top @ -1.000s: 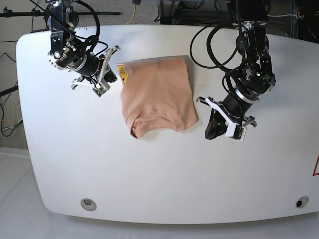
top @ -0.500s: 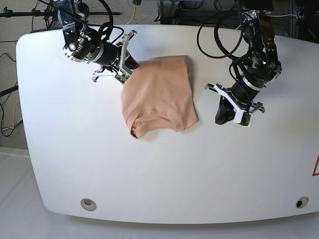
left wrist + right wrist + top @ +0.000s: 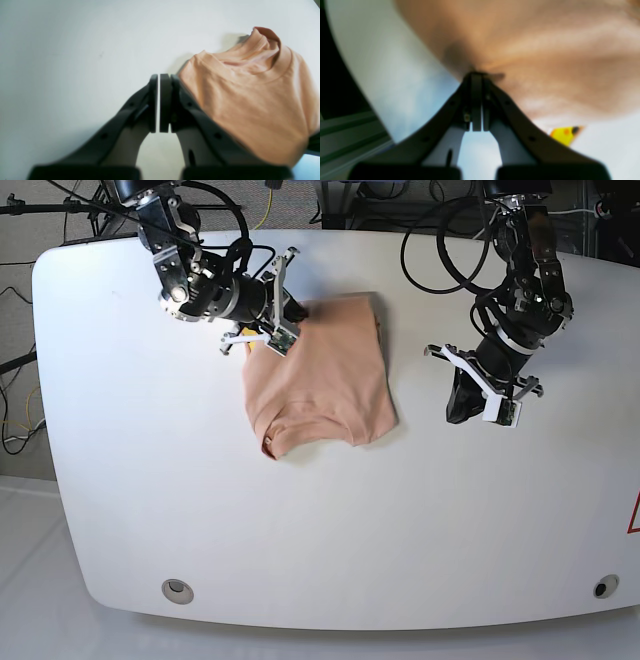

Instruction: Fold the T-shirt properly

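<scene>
The peach T-shirt (image 3: 320, 375) lies folded into a rough square in the middle of the white table (image 3: 150, 480), its collar end nearest the front. My right gripper (image 3: 296, 314) is shut and sits at the shirt's far left corner. In the right wrist view its tips (image 3: 476, 74) press into the blurred fabric (image 3: 520, 45), with nothing clamped between the jaws. The yellow print (image 3: 566, 135) peeks out just beside them. My left gripper (image 3: 458, 412) hovers shut and empty to the right of the shirt. In the left wrist view (image 3: 159, 75) it is just clear of the cloth (image 3: 250, 95).
Black cables loop behind both arms at the table's far edge. Two round holes (image 3: 177, 589) (image 3: 601, 587) sit near the front corners. In the right wrist view the table's rim and a metal rail (image 3: 345, 130) show at the left.
My right arm has swung rightward onto the shirt's far left corner, covering the yellow print in the base view. My left arm has drawn back and away from the shirt's right side.
</scene>
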Motion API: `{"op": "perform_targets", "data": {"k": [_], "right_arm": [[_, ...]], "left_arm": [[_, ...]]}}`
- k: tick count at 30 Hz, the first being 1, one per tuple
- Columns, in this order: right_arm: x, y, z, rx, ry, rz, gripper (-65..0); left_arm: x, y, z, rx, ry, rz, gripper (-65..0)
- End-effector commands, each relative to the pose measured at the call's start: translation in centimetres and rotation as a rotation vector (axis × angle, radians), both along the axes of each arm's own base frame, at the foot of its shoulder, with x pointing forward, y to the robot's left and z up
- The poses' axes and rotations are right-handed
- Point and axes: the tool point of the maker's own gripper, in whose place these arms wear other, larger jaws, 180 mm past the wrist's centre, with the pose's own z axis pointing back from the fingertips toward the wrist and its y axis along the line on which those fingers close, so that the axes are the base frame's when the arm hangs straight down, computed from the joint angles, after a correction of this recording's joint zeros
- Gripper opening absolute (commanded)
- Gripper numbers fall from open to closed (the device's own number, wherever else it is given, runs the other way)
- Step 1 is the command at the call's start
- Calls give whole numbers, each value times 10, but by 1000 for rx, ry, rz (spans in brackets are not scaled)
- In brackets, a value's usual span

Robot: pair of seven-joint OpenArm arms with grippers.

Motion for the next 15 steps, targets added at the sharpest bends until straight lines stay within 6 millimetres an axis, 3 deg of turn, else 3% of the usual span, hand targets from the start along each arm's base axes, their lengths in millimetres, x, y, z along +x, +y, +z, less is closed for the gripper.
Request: {"op": "perform_targets", "data": {"k": [1, 9, 15], "right_arm": [[9, 7, 4, 27, -17, 14, -650], [32, 24, 9, 50, -39, 24, -650], [55, 22, 10, 34, -54, 17, -650]], "left_arm": [[4, -1, 15, -11, -55, -8, -650], [-1, 6, 18, -1, -61, 10, -650], [-1, 15, 18, 5, -62, 34, -650]]}}
